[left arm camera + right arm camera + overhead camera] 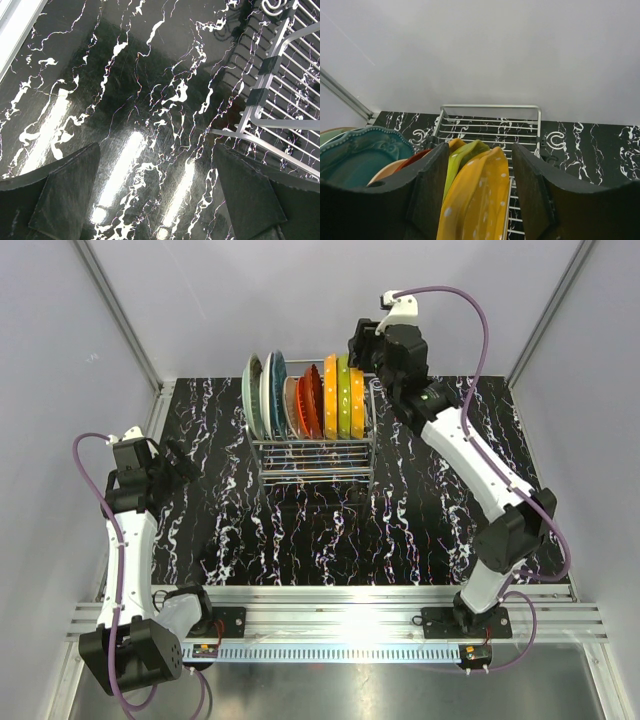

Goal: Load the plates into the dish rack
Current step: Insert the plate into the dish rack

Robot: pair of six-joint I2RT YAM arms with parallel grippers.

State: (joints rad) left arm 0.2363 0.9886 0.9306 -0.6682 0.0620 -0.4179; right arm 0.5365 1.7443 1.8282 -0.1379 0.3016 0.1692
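A black marbled desk [300,530] carries a chrome dish rack [315,468], its slots holding the plates [300,400] upright on edge. The right hand [479,155] straddles the endmost orange dotted plate [480,200]; whether it grips, I cannot tell. The left hand [156,150] hovers wide, empty, beside the rack.

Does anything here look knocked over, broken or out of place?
Nothing stands out. The colourful round wavy-rimmed plates all stand on edge, side by side, in the rectangular chrome wire dish rack; none looks fallen or broken.
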